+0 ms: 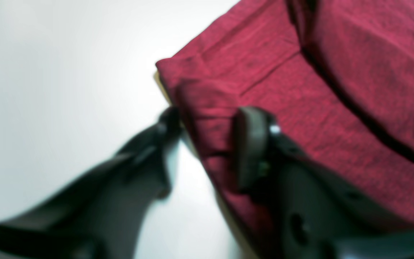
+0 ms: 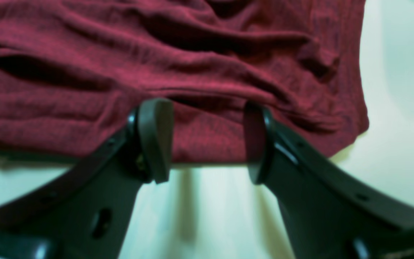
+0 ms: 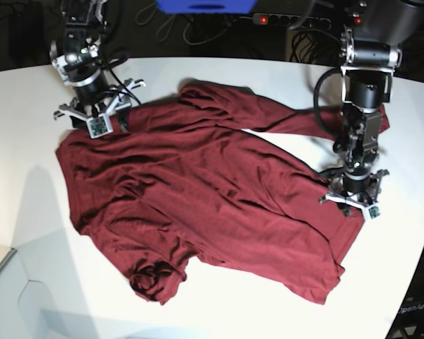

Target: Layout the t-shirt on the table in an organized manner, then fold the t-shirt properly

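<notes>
Straddling a hem corner of the thin dark maroon-red t-shirt (image 3: 198,198), rumpled on the smooth white desk (image 3: 28,141), the left hand (image 1: 207,129) looks half-parted, grip uncertain. The right hand (image 2: 208,140) gapes unclenched at the opposite edge. Pinch both edges fully, then tug apart evenly.

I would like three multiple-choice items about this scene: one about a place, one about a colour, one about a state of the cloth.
1. Where is the right gripper?
A. at an edge of the t-shirt
B. over bare table, far from the cloth
C. inside a box

2. What colour is the t-shirt?
A. blue
B. dark maroon-red
C. white

3. How does the t-shirt lie?
A. folded into a neat square
B. hanging off the table
C. spread out but wrinkled

Answers: 1 A, the right wrist view shows its open jaws standing at the hem; 2 B, all views show this colour; 3 C, the base view shows creases and a bunched sleeve.
</notes>
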